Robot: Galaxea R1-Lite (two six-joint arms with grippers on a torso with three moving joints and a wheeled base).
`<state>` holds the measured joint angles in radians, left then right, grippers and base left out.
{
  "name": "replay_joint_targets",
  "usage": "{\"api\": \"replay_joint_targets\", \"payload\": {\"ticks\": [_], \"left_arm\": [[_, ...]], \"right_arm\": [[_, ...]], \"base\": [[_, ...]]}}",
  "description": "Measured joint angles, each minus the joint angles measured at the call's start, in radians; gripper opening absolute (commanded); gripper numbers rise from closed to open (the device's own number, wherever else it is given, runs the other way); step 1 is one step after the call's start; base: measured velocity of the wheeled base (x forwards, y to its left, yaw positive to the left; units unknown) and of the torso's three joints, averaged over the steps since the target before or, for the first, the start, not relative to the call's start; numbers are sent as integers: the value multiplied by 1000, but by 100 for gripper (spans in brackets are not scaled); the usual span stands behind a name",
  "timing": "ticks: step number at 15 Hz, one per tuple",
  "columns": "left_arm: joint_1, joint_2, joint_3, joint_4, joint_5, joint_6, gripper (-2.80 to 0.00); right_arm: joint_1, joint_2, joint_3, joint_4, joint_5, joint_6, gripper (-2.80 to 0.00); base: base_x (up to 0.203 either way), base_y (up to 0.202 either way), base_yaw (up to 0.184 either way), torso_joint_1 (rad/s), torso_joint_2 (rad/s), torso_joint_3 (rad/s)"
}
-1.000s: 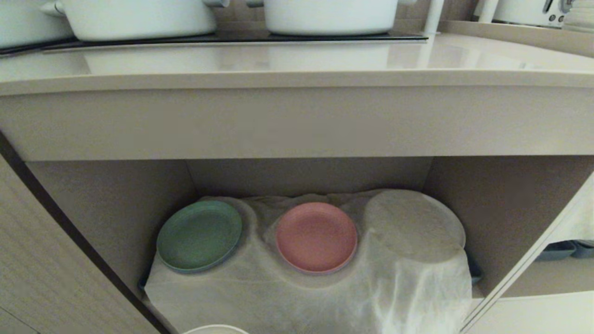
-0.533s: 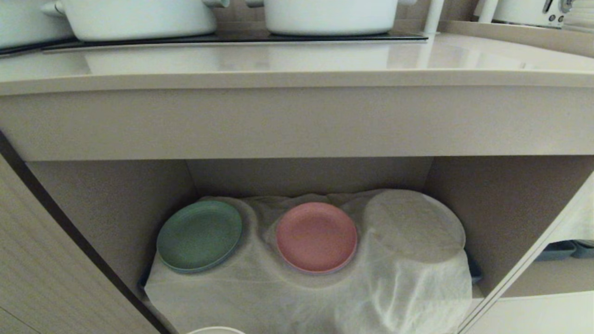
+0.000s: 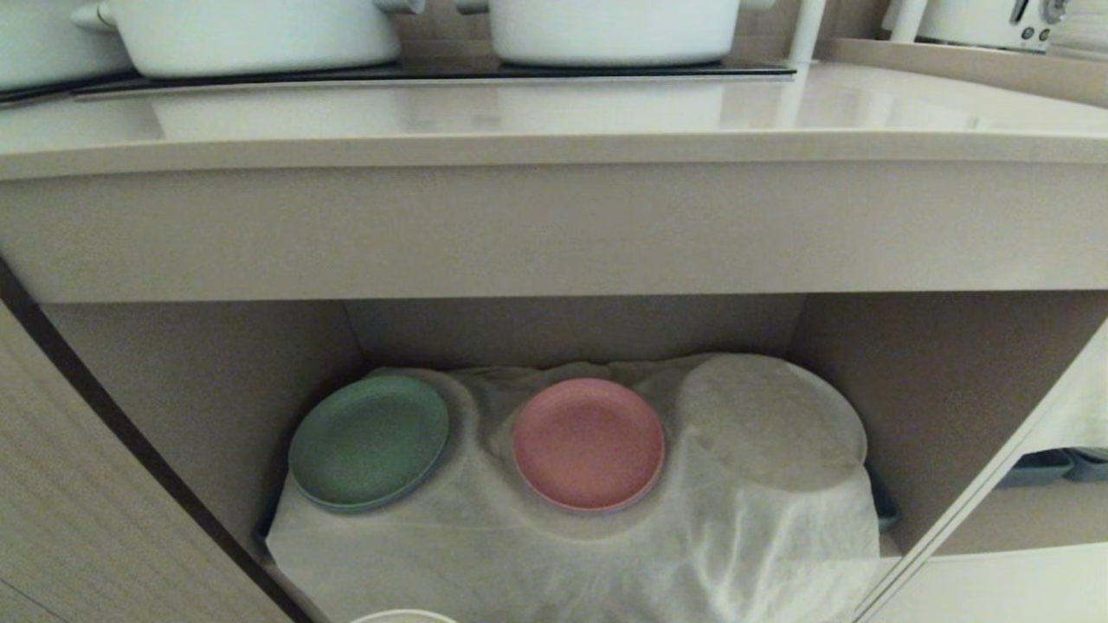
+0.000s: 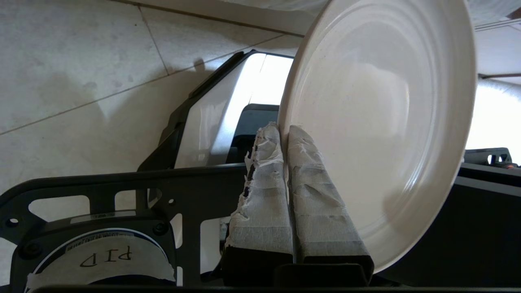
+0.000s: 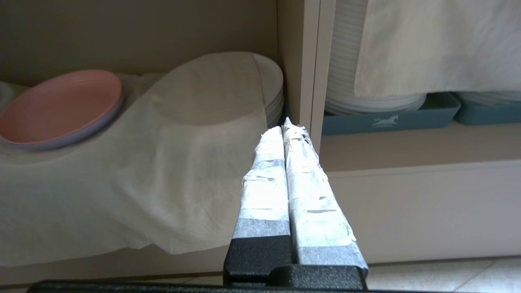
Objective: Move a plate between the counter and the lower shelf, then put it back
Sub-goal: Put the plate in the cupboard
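Observation:
My left gripper (image 4: 283, 129) is shut on the rim of the cream plate (image 4: 382, 122), which stands on edge above the tiled floor, in front of my own base. Only a sliver of that plate (image 3: 402, 617) shows at the bottom edge of the head view, below the lower shelf (image 3: 208, 389). The counter (image 3: 554, 112) runs across the top of the head view, with no arm over it. My right gripper (image 5: 284, 126) is shut and empty, hanging in front of the shelf's right divider.
On the shelf's white cloth (image 3: 563, 554) lie a green plate (image 3: 370, 441) and a pink plate (image 3: 589, 443); the cloth covers a stack (image 3: 770, 424) at the right. Three white pots (image 3: 260, 35) stand on the black hob (image 3: 433, 73). White plates fill a blue tray (image 5: 386, 118) in the neighbouring compartment.

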<state>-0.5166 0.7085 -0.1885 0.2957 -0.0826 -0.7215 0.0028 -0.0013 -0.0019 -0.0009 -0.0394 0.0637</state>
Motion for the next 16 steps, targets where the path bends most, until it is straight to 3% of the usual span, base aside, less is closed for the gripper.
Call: {"api": "replay_joint_targets", "payload": {"ticks": [16], "left_arm": [[0,-4,0,0,-3,2,-280]], "right_arm": [[0,0,0,0,0,1,-280]], "base": [[0,-182,0,3,2,2]]}}
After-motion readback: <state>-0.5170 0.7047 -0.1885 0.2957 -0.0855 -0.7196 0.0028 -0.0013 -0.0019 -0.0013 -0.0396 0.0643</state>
